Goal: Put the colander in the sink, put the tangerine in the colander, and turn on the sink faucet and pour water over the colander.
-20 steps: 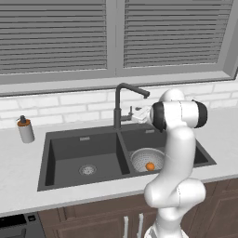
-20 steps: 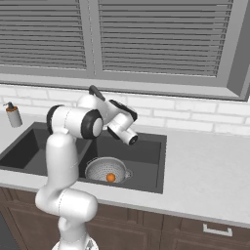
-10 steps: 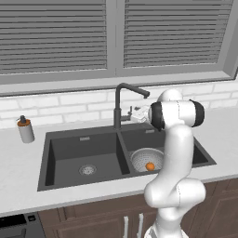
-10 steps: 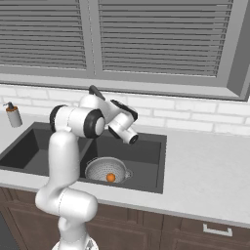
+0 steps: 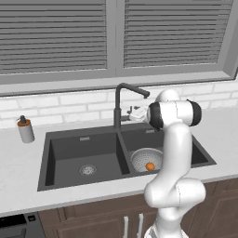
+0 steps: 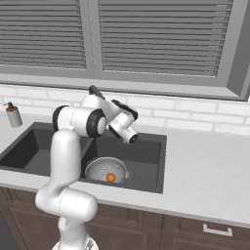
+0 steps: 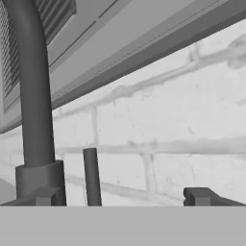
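colander (image 5: 145, 159) in right basin of sink (image 5: 65, 153) | tangerine (image 5: 150, 166) inside it | end effector (image 5: 131, 113) wide open, empty, at sink faucet (image 5: 118, 106) base, straddling lever (image 7: 91, 177) to turn on water

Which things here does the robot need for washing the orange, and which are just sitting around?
Needed: colander in the sink, tangerine inside the colander, sink faucet, open gripper beside the faucet.

Just sitting around: soap dispenser on the counter, window blinds.
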{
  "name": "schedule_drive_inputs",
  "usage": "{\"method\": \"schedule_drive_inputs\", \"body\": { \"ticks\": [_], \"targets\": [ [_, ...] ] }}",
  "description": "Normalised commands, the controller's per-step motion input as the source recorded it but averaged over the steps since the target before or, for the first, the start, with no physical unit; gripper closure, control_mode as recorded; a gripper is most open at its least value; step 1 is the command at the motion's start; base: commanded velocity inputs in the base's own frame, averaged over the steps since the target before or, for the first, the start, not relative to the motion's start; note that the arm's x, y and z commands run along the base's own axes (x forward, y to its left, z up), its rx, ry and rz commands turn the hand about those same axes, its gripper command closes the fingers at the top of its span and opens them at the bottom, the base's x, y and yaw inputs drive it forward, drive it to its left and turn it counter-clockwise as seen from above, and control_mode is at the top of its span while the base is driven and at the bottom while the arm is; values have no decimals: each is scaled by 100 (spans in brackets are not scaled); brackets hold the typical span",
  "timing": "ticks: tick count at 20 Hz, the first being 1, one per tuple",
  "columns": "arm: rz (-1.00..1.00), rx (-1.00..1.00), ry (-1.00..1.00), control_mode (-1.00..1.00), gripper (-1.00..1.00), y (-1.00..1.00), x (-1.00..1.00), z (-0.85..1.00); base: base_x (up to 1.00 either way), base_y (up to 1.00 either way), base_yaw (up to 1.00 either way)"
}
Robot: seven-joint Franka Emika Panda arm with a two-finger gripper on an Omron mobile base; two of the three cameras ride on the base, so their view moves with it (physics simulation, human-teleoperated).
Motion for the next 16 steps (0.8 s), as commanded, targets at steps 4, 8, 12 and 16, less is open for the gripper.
{"method": "schedule_drive_inputs", "body": {
  "ticks": [4, 8, 12, 16],
  "targets": [
    [-4, 0, 0, -100, -100, 0, 13, -4, 0, 0, 0],
    [-5, 0, 0, -100, -100, 0, 10, -2, 0, 0, 0],
    [-6, 0, 0, -100, -100, 0, 6, 0, 0, 0, 0],
    [-6, 0, 0, -100, -100, 0, 5, 0, 0, 0, 0]
  ]
}}
